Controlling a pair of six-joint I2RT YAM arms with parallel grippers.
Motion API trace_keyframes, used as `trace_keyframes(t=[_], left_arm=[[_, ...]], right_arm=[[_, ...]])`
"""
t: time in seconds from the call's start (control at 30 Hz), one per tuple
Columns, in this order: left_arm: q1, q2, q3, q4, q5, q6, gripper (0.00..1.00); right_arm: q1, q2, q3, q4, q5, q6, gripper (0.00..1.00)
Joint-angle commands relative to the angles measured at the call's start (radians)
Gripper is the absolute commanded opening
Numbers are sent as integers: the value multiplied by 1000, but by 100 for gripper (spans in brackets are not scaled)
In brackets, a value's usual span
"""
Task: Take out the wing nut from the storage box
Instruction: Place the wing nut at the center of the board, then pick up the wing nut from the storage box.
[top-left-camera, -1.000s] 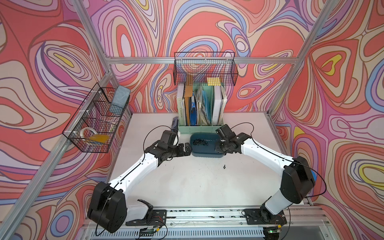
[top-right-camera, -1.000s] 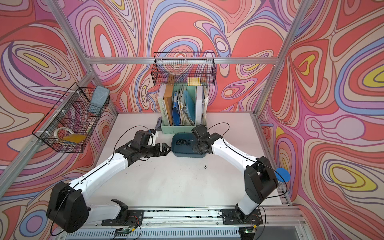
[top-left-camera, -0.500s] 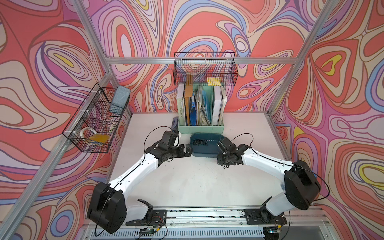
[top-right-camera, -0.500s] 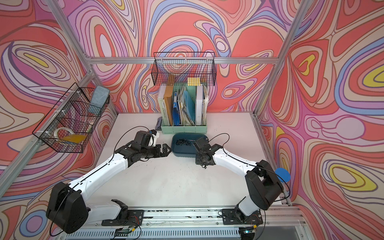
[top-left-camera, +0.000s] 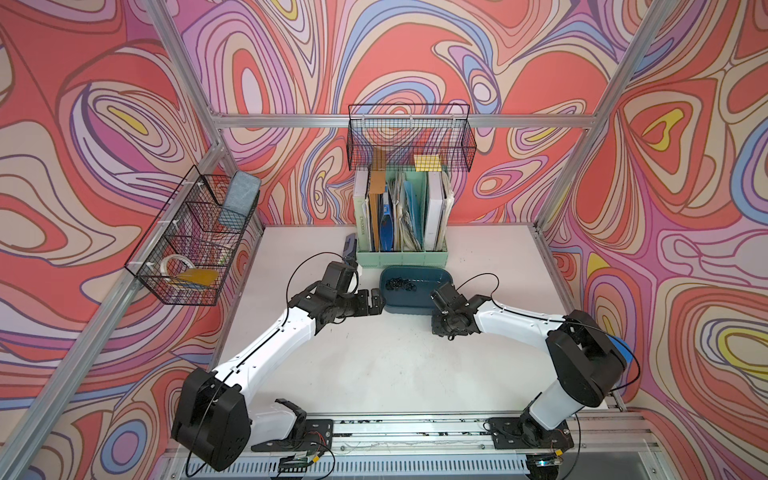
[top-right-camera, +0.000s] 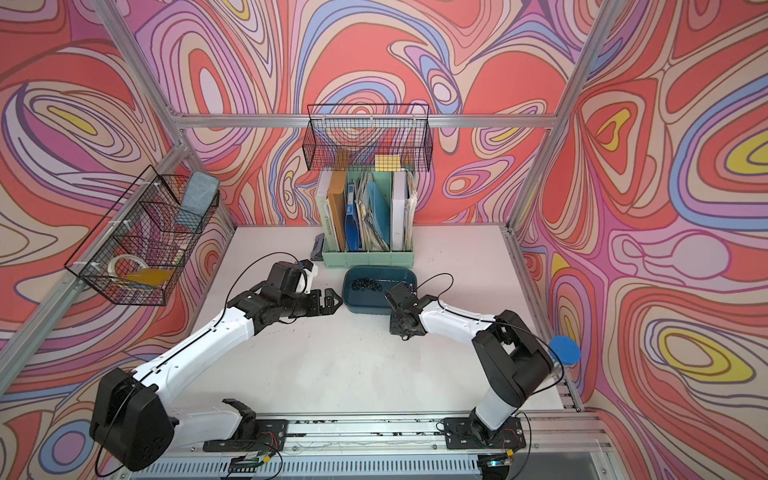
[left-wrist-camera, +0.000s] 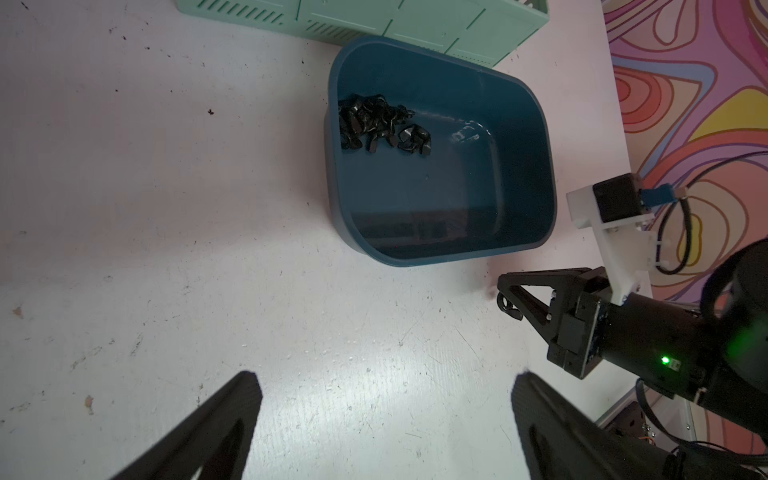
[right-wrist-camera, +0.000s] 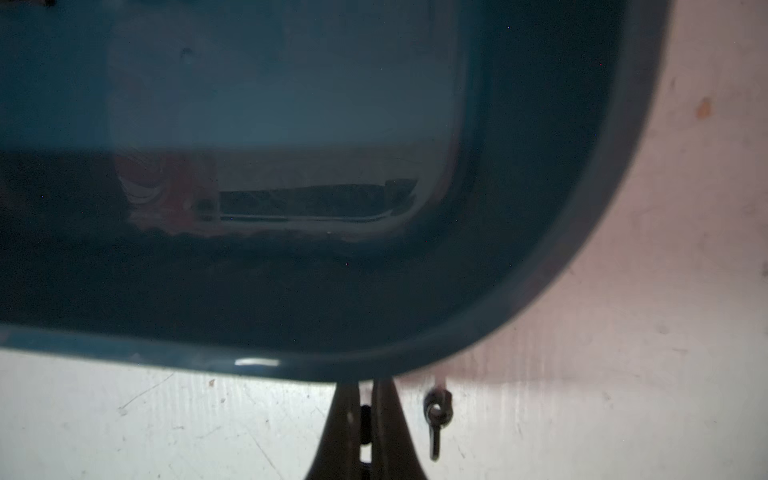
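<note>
The dark teal storage box (top-left-camera: 409, 311) (top-right-camera: 365, 310) stands in front of the file holder, with a heap of black wing nuts (top-left-camera: 397, 284) (left-wrist-camera: 374, 124) in its far left corner. My right gripper (top-left-camera: 444, 334) (right-wrist-camera: 365, 399) points down at the table just in front of the box's near right rim (right-wrist-camera: 249, 361). It is shut, and a small black wing nut (right-wrist-camera: 365, 415) shows pinched between its fingers. Another wing nut (right-wrist-camera: 436, 411) lies loose on the table beside them. My left gripper (top-left-camera: 378, 303) (left-wrist-camera: 384, 378) stands open and empty at the box's left end.
A mint-green file holder (top-left-camera: 401, 257) full of folders stands right behind the box, with a grey-blue tool (top-left-camera: 350, 245) at its left. Black wire baskets hang on the back wall (top-left-camera: 409, 137) and the left wall (top-left-camera: 191, 245).
My right gripper has come out of the storage box and down to the table in front of it, staying shut. The left arm has not moved.
</note>
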Motion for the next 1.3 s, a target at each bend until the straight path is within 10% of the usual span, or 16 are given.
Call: trace_keyframes(t=[0.0, 0.73, 1.27], left_arm=[[-7, -24, 23, -31, -11, 11, 99], [-18, -15, 24, -27, -15, 9, 99], [-18, 37, 58, -61, -163, -12, 99]], right_arm=[[7, 18, -11, 34, 18, -13, 0], [8, -22, -17, 8, 38, -15, 12], [7, -143, 146, -136, 44, -104, 53]])
